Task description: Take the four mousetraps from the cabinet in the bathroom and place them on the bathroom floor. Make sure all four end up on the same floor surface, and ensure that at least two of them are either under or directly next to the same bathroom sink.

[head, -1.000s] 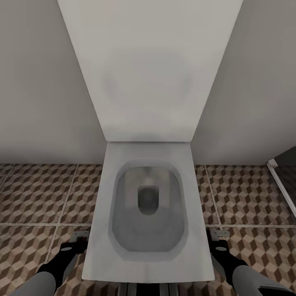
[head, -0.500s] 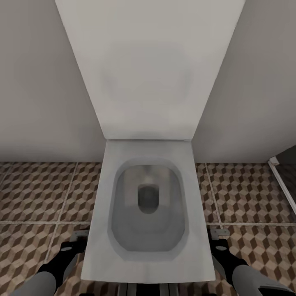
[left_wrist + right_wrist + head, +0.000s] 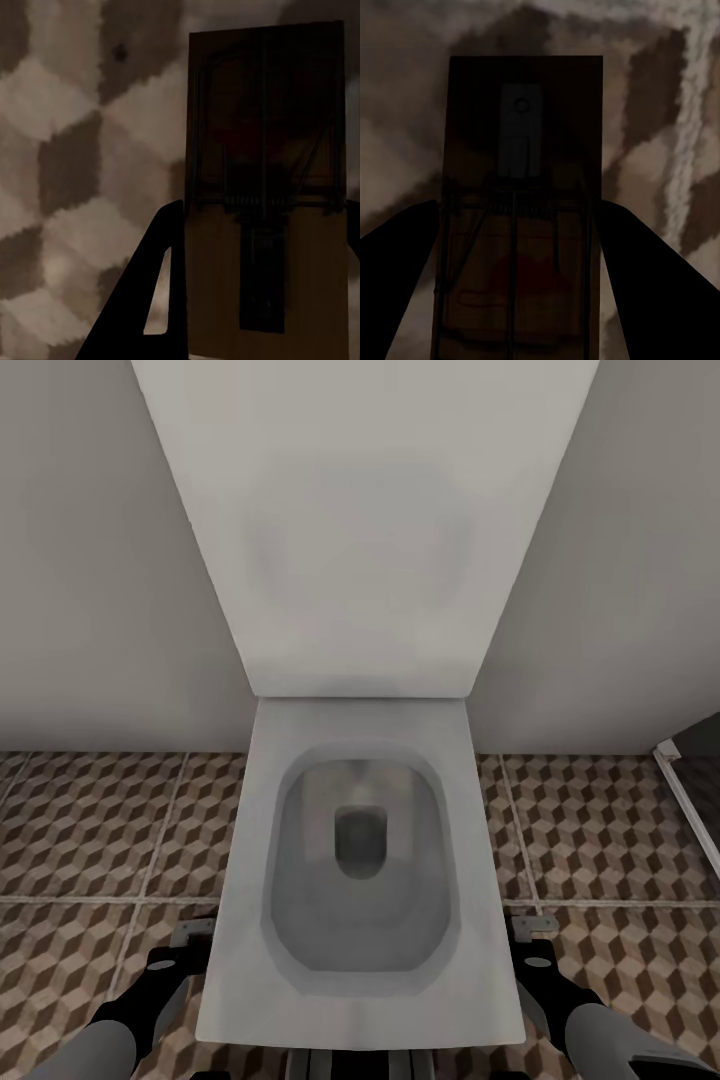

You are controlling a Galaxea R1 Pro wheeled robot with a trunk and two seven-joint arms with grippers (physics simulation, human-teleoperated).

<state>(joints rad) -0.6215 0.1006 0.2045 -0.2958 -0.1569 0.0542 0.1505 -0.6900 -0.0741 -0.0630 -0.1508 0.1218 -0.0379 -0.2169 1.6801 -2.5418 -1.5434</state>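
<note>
Facing a toilet (image 3: 360,880). Left jaws (image 3: 259,300) shut tight on a trap (image 3: 266,187), right jaws (image 3: 517,255) on another trap (image 3: 521,202), both held low over the floor (image 3: 90,830), likely for carrying to the sink.

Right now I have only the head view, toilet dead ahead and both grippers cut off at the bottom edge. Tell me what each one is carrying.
Observer: The left gripper holds a mousetrap, a finger on each long edge of the board.
Operator: Now the right.
Observer: The right gripper holds a second mousetrap, clamped the same way.
Operator: Report what lies beyond the traps.
Observer: Past each board is cube-patterned bathroom floor, not the toilet; a pale grout line runs beside the right one.
</note>
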